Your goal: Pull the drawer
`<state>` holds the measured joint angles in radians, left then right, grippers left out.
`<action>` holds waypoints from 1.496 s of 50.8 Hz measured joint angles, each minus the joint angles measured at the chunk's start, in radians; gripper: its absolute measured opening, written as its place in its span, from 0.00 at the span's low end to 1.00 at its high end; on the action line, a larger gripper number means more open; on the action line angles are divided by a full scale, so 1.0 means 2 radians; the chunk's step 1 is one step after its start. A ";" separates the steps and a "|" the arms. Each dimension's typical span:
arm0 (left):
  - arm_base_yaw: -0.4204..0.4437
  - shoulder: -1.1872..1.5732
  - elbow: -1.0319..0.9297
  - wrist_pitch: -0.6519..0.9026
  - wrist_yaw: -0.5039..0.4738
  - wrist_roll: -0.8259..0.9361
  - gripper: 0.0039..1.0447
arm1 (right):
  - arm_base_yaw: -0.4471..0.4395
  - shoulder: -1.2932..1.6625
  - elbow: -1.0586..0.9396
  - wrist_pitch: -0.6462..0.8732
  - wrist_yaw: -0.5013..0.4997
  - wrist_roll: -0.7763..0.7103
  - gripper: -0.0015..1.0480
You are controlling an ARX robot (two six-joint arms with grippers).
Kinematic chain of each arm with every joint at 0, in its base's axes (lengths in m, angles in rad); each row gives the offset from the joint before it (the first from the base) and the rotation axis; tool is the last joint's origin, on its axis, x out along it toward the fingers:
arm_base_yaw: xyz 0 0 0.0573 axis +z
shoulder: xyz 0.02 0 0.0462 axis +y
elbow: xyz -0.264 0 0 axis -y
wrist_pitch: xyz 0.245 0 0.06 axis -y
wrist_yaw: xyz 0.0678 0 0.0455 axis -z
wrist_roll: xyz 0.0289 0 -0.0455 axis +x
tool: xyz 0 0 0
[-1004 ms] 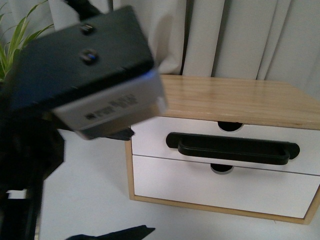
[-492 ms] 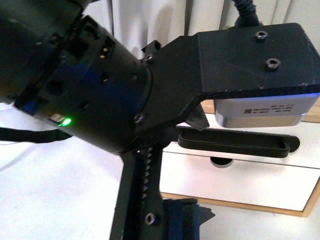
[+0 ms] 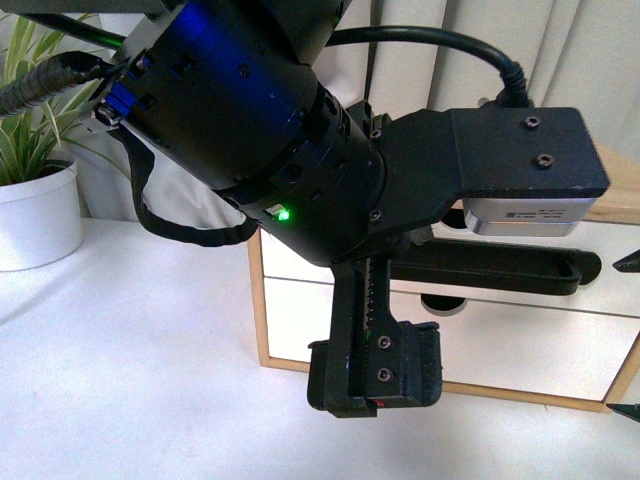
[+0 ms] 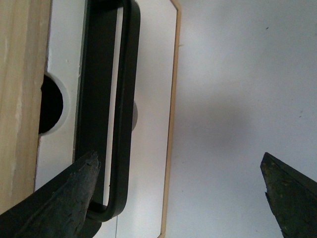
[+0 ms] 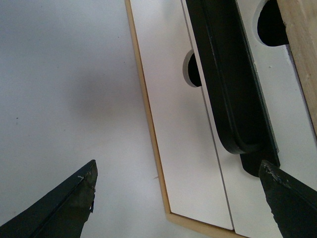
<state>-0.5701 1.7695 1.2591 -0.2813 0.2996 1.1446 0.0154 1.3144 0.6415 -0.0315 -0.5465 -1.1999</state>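
Observation:
The drawer (image 3: pixel 610 245) is the upper one of a small wooden cabinet, white-fronted with a long black bar handle (image 3: pixel 500 270); my left arm covers much of it in the front view. In the left wrist view the handle (image 4: pixel 124 99) runs beside the notch (image 4: pixel 49 104). My left gripper (image 4: pixel 181 168) is open, one finger (image 4: pixel 74 191) lying over the handle's end, the other finger (image 4: pixel 287 191) over the table. My right gripper (image 5: pixel 178 166) is open too, one finger (image 5: pixel 290 198) near the handle's (image 5: pixel 228 84) other end. Only its fingertips (image 3: pixel 625 263) show in the front view.
Below the drawer sits a white front without a handle (image 3: pixel 520 350). The cabinet's wooden frame (image 3: pixel 258 310) stands on a white table (image 3: pixel 130 380). A potted plant (image 3: pixel 35 210) is at the far left, curtains (image 3: pixel 590 50) behind.
My left arm has swung from the left across the front view and reached towards the drawer, uncovering the plant. The drawer front has not moved.

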 joint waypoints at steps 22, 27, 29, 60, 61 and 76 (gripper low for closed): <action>0.013 0.037 0.027 -0.017 -0.023 0.006 0.94 | 0.003 0.017 0.008 0.021 -0.011 0.003 0.91; 0.013 0.043 0.027 -0.021 -0.028 0.011 0.94 | 0.003 0.019 0.008 0.025 -0.012 0.006 0.91; 0.012 0.047 0.027 -0.019 -0.031 0.011 0.94 | 0.003 0.022 0.008 0.027 -0.012 0.008 0.91; 0.009 0.062 0.026 0.003 -0.051 0.026 0.94 | 0.030 0.076 0.046 0.041 0.010 0.017 0.91; 0.009 0.062 0.026 0.003 -0.051 0.026 0.94 | 0.031 0.077 0.046 0.041 0.010 0.017 0.91; 0.010 0.062 0.022 0.009 -0.050 0.027 0.94 | 0.042 0.110 0.061 0.045 0.026 0.018 0.91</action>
<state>-0.5499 1.8942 1.3033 -0.2638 0.2001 1.1995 0.0990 1.5337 0.7639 0.0593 -0.4938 -1.1645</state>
